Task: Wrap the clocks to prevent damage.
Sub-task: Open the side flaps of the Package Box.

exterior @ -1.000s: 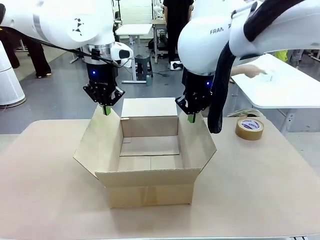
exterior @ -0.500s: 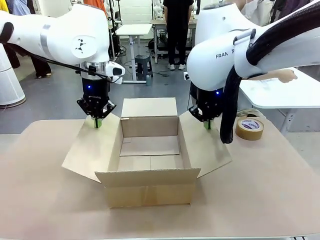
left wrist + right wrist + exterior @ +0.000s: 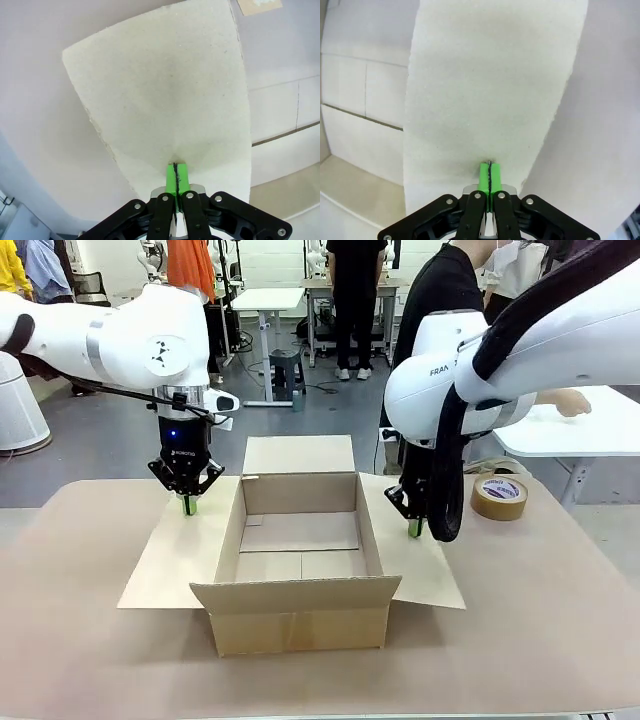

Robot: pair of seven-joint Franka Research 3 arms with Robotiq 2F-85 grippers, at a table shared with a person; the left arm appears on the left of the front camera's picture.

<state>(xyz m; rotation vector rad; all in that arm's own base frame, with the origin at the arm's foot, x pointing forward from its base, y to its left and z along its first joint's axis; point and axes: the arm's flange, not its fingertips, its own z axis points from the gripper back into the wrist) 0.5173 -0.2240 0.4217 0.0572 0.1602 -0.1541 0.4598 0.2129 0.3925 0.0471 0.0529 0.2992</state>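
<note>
To my right, a roll of brown tape (image 3: 499,496) lay flat on the tan table (image 3: 80,640). Beyond it stood a white side table (image 3: 565,430) with a person in black (image 3: 445,285) beside it. Farther back was a dark stool (image 3: 285,368).

Bright, even overhead light washes the tabletop (image 3: 80,640); the box (image 3: 300,615) holds only a soft shadow inside. The front view is sharp. In the wrist views, the left flap (image 3: 165,100) and right flap (image 3: 490,75) look bleached, their edges bowed by the wide lens.
</note>
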